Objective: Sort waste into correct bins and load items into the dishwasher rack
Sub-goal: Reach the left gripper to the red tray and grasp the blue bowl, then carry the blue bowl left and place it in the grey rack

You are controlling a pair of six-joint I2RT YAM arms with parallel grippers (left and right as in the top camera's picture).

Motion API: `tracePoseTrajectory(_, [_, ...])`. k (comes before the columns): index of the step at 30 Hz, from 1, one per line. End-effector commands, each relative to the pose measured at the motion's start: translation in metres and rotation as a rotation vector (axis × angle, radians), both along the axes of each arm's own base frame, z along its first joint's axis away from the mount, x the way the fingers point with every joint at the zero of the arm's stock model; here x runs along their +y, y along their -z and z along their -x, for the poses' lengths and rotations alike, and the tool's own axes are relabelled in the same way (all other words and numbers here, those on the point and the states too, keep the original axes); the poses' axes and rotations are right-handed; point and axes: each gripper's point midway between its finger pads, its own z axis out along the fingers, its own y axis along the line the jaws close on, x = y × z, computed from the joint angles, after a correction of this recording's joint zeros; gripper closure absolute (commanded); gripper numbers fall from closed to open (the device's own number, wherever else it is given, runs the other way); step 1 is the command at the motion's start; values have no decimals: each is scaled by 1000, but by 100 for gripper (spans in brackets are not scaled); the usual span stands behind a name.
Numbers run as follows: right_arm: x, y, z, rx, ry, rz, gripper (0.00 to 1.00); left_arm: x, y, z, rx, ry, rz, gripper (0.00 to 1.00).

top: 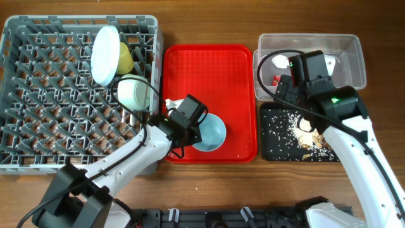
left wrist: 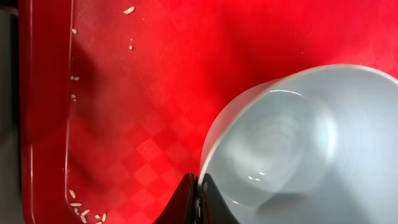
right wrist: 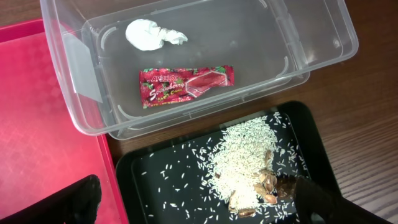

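My left gripper (top: 192, 125) (left wrist: 198, 190) is shut on the rim of a pale whitish bowl (top: 214, 132) (left wrist: 298, 143) over the red serving tray (top: 212, 63). The grey dishwasher rack (top: 44, 95) holds the pale blue plate (top: 104, 56) upright, the yellow cup (top: 126, 59) and another whitish bowl (top: 133, 92). My right gripper (top: 292, 88) (right wrist: 196, 208) is open and empty above the black tray (top: 278, 142) (right wrist: 161, 180), which holds rice scraps (right wrist: 245, 158). The clear tub (top: 351, 57) (right wrist: 311, 56) holds the white tissue (right wrist: 152, 34) and the red wrapper (right wrist: 186, 84).
A few rice grains (left wrist: 78, 208) lie along the red tray's edge in the left wrist view. A small white thing (top: 171, 103) beside my left arm is part of my gripper. Bare wood table (top: 380, 126) lies right of the bins.
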Motion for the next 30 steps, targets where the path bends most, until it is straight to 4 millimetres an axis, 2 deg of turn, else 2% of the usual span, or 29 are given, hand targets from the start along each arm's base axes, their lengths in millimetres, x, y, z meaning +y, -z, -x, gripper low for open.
tracePoseTrajectory(1, [0, 3, -1, 8, -2, 3, 0, -9, -45, -21, -131, 53, 37, 96])
tracePoseTrajectory(2, [0, 3, -1, 9, -2, 3, 0, 0, -74, -31, -214, 41, -2, 96])
tracePoseTrajectory(3, [0, 3, -1, 11, -2, 3, 0, 19, -107, -38, -303, 15, -80, 96])
tracePoseTrajectory(4, [0, 3, -1, 10, -2, 3, 0, 32, -134, -41, -363, 4, -128, 96])
tracePoseTrajectory(6, [0, 3, -1, 11, -2, 3, 0, 76, -192, -37, -496, -84, -270, 96])
tracePoseTrajectory(7, [0, 3, -1, 10, -2, 3, 0, 102, -214, -31, -554, -113, -373, 96])
tracePoseTrajectory(9, [0, 3, -1, 10, -2, 3, 0, 160, -255, -17, -645, -101, -740, 96])
tracePoseTrajectory(12, [0, 3, -2, 8, -2, 2, 0, 203, -294, -1, -689, -171, -1094, 96])
tracePoseTrajectory(14, [0, 3, -2, 7, -2, 2, 0, 213, -299, -4, -639, -151, -1229, 96])
tracePoseTrajectory(20, [0, 3, -2, 7, -2, 2, 0, 246, -260, -24, -292, -71, -1445, 96])
tracePoseTrajectory(22, [0, 3, -2, 7, -2, 2, 0, 247, -251, -29, -269, -78, -1449, 96])
tracePoseTrajectory(23, [0, 3, -2, 7, -2, 2, 0, 245, -239, -31, -241, -64, -1403, 96])
tracePoseTrajectory(26, [0, 3, -2, 7, -2, 2, 0, 246, -214, -25, -195, -71, -1341, 96])
tracePoseTrajectory(28, [0, 3, -2, 6, -1, 2, 0, 257, -199, -15, -128, -43, -1387, 96])
tracePoseTrajectory(30, [0, 2, -3, 1, -2, 0, 0, 276, -193, -3, -53, -44, -1456, 96])
